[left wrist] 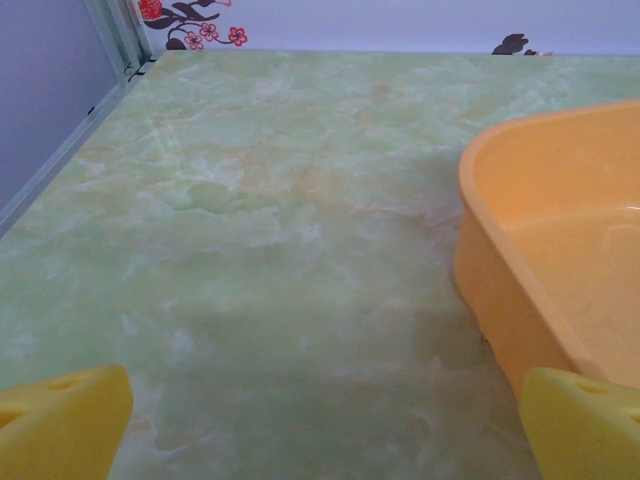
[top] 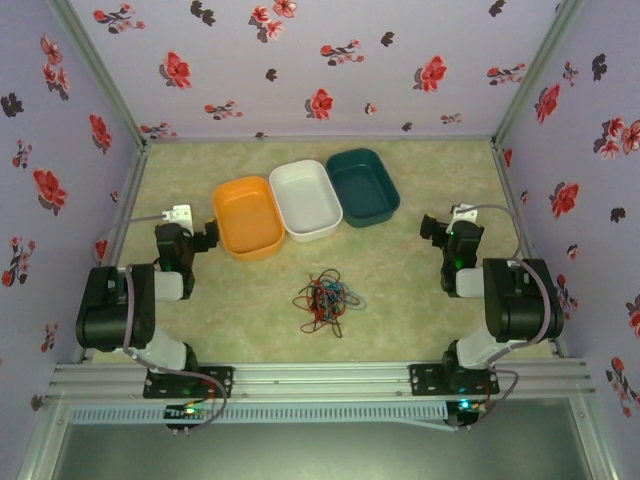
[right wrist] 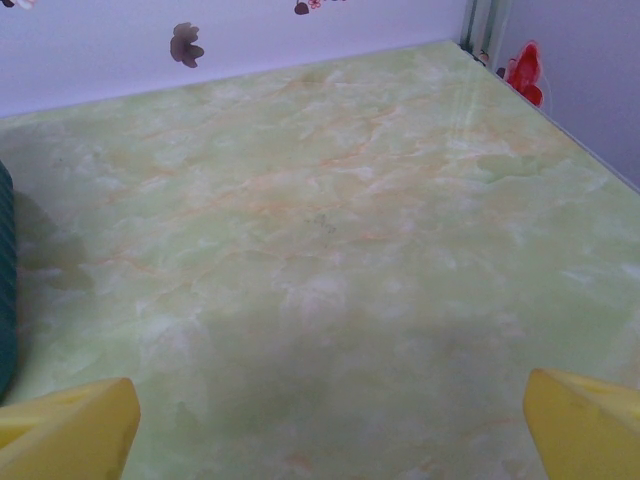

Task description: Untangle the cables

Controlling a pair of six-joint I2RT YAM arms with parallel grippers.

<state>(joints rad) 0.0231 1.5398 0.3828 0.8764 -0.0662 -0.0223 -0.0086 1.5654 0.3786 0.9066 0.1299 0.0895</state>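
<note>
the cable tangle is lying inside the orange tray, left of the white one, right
No. The cables lie on the table, in front of the orange tray, which is left of the white tray. The top external view shows it.

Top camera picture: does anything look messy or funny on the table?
Yes. The cables, red, blue and dark, lie in one tangled clump on the table in front of the white tray. Nothing else stands out.
</note>
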